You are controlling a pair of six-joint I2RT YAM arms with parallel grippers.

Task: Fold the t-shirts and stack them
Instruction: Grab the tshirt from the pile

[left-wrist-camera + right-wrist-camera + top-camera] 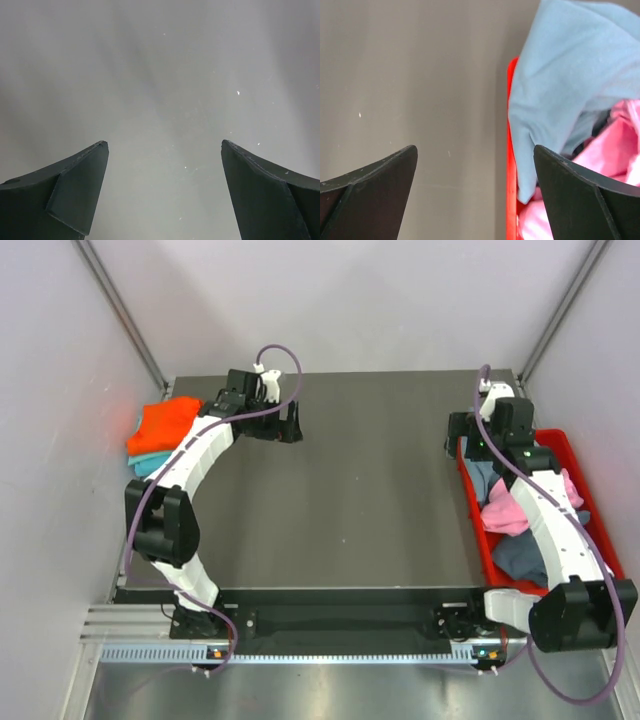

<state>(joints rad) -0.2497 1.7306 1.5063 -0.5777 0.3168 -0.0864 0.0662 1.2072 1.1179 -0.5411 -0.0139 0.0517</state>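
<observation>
Along the far left edge of the table [340,510], an orange t-shirt [165,423] lies on top of a teal t-shirt [147,466], forming a small pile beside the left wall. The left gripper [287,424] is just to the right of that pile, near the table's far edge and apart from the cloth. In the left wrist view its jaws are spread wide with nothing between them, only plain grey surface. A red plastic bin [468,502] sits on the table's right side. It holds a grey-blue t-shirt [481,478] at the far end, a crumpled pink t-shirt [505,512] in the middle, and a dark slate t-shirt [520,558] nearest the arm bases. The right gripper [457,436] is at the bin's far left corner. In the right wrist view its jaws are also wide open and grip nothing. One finger is over bare tabletop, the other over the bin beside the grey-blue cloth draped on the rim, with pink fabric below it. Contact with the cloth cannot be told.
</observation>
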